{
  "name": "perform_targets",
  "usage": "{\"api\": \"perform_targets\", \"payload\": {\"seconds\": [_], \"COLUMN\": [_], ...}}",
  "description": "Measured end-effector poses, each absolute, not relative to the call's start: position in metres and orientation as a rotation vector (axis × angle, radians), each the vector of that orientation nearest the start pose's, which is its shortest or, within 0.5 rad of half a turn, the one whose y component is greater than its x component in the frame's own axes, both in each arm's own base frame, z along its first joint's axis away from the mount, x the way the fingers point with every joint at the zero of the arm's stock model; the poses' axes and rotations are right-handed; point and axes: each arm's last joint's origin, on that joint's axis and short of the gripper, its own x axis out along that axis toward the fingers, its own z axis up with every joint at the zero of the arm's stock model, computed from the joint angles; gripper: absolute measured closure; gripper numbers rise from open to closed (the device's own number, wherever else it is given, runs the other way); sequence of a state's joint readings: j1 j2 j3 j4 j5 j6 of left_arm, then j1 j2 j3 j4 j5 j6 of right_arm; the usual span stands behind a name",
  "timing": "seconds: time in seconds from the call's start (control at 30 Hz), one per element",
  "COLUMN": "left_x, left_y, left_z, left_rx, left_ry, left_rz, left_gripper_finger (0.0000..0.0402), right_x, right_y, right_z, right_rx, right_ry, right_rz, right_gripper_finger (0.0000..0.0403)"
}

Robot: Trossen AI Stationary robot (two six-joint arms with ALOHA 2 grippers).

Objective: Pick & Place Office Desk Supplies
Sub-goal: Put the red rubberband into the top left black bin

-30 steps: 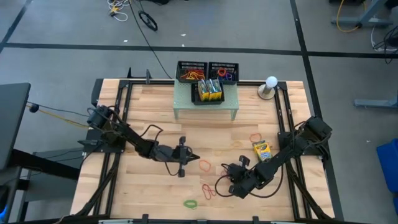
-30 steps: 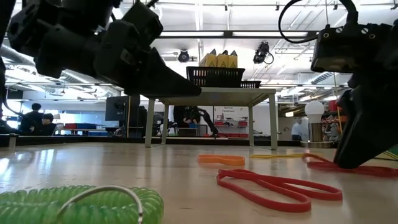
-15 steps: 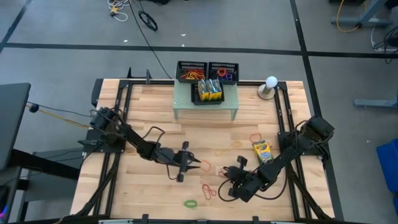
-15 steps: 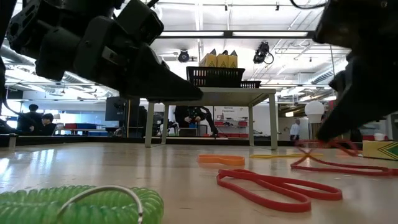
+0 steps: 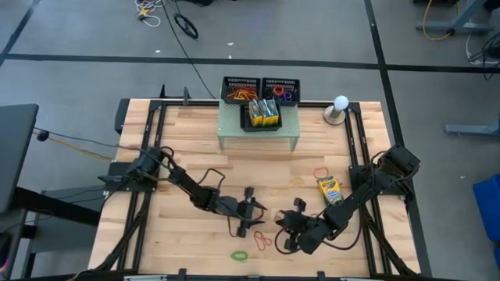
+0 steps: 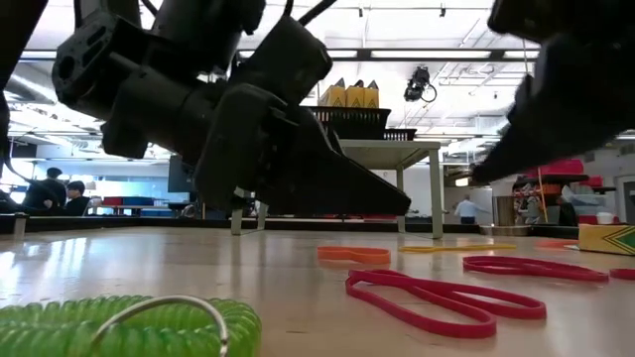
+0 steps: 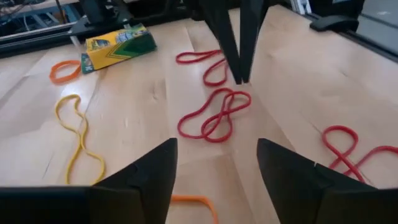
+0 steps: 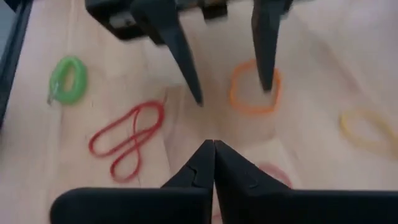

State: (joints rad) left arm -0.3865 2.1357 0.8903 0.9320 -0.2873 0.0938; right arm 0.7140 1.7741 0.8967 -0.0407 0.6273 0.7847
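The left gripper [image 5: 258, 208] spreads its fingers over an orange rubber band [image 8: 254, 94]; the right gripper [image 5: 283, 231] stays pinched together, empty.

This is a robotics lab or research workshop rather than a real office. The wooden desk [image 5: 195, 140] sits in a black metal frame on a bare grey floor [image 5: 78, 47] marked with dark tape lines, and loose cables [image 5: 176, 23] trail across it. Level across the desk, a large open hall shows behind, with ceiling strip lights [image 6: 397, 57], other workbenches, and people [image 6: 60, 193] seated at stations in the distance.
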Motion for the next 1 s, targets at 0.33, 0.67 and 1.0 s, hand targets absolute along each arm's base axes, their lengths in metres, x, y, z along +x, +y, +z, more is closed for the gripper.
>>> {"api": "perform_targets", "payload": {"seconds": [0.33, 0.67, 1.0], "left_x": [0.364, 0.363, 0.363], "left_y": [-0.139, -0.139, -0.138], "left_z": [0.084, 0.084, 0.083], "left_rx": [0.204, 0.205, 0.179], "left_ry": [0.304, 0.311, 0.324], "left_rz": [-0.112, -0.111, -0.098], "left_gripper_finger": [0.0176, 0.0177, 0.0177], "right_x": [0.248, 0.253, 0.260], "right_y": [0.199, 0.197, 0.208], "right_z": [0.129, 0.102, 0.112], "right_rx": [0.315, 0.279, 0.170], "right_ry": [0.840, 0.909, 0.878], "right_rz": [-0.300, -0.349, -0.274], "right_gripper_finger": [0.0230, 0.0240, 0.0393]}}
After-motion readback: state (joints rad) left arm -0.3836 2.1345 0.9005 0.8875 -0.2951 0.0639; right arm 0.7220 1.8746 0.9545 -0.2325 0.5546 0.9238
